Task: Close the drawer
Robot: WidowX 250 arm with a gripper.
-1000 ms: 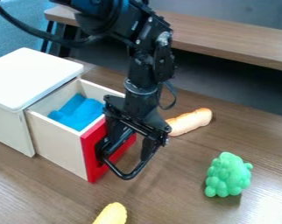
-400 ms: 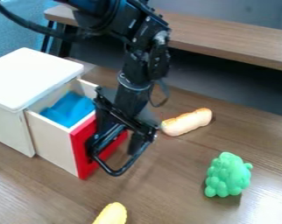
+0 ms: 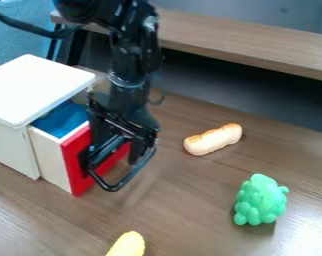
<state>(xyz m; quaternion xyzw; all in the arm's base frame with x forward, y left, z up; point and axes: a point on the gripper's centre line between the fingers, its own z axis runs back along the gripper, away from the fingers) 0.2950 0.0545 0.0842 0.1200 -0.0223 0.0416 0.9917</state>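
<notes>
Hanging steeply down from top edge, with black two-finger end effector (image 3: 122,145) at red front of pale wooden drawer (image 3: 74,162). Cannot tell whether spread or pressed together. Partly out of white-topped box (image 3: 40,87).

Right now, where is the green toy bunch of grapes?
The green, lumpy toy grape bunch lies on the brown wooden table, at the camera view's lower right, below the tan toy bread roll.
</notes>
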